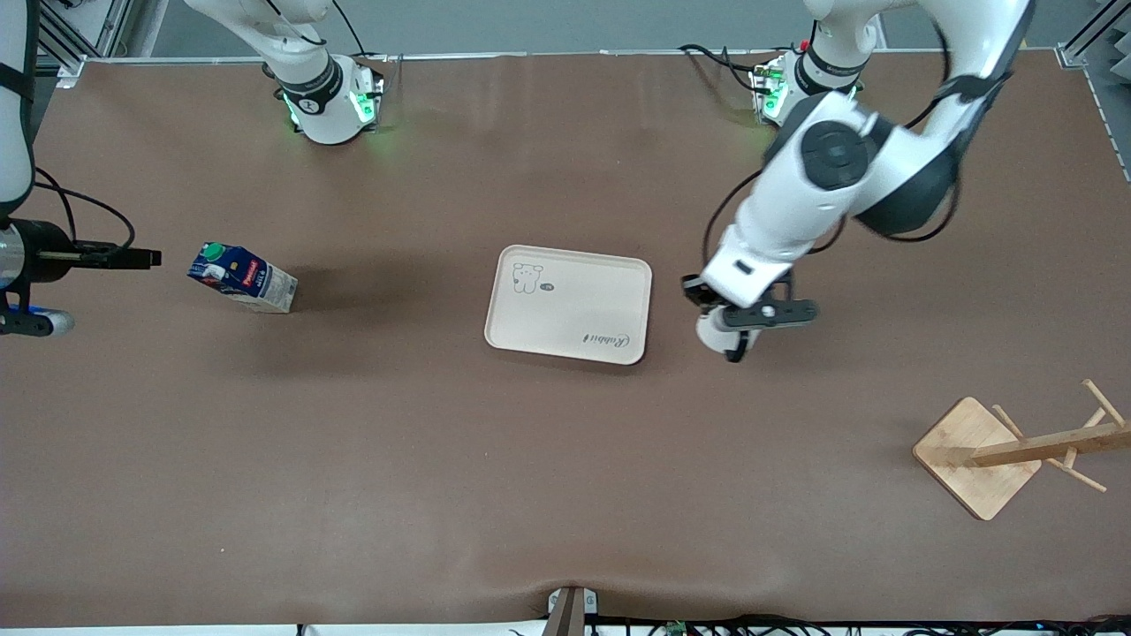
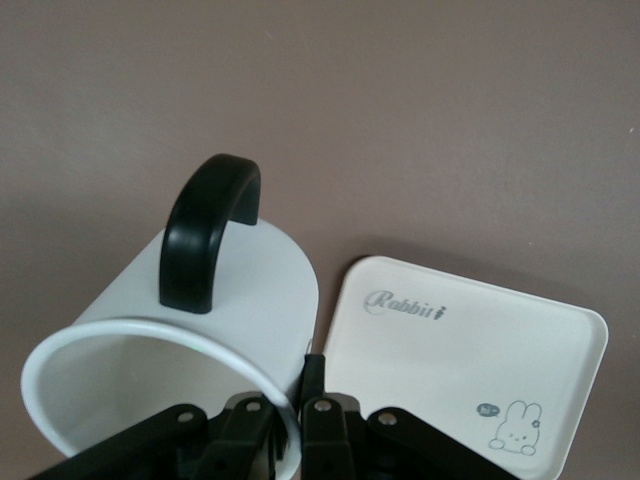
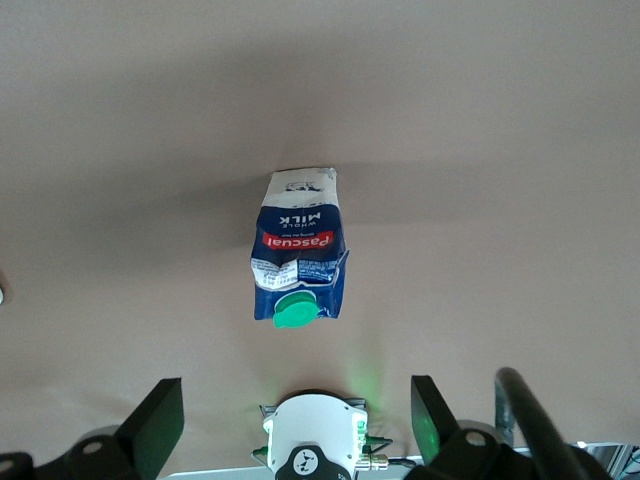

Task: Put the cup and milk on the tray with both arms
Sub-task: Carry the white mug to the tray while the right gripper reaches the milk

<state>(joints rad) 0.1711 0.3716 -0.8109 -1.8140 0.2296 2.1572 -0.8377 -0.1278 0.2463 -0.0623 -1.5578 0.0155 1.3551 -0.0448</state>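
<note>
The left hand (image 2: 290, 425) grips the cup (image 2: 170, 330) by its rim just beside the tray (image 1: 570, 303). The right hand (image 3: 290, 425), released, hangs over the milk (image 1: 241, 277), well apart from the tray.

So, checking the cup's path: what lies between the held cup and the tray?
Nothing: in the front view only bare table separates the tray from the cup in the shut left gripper.
</note>
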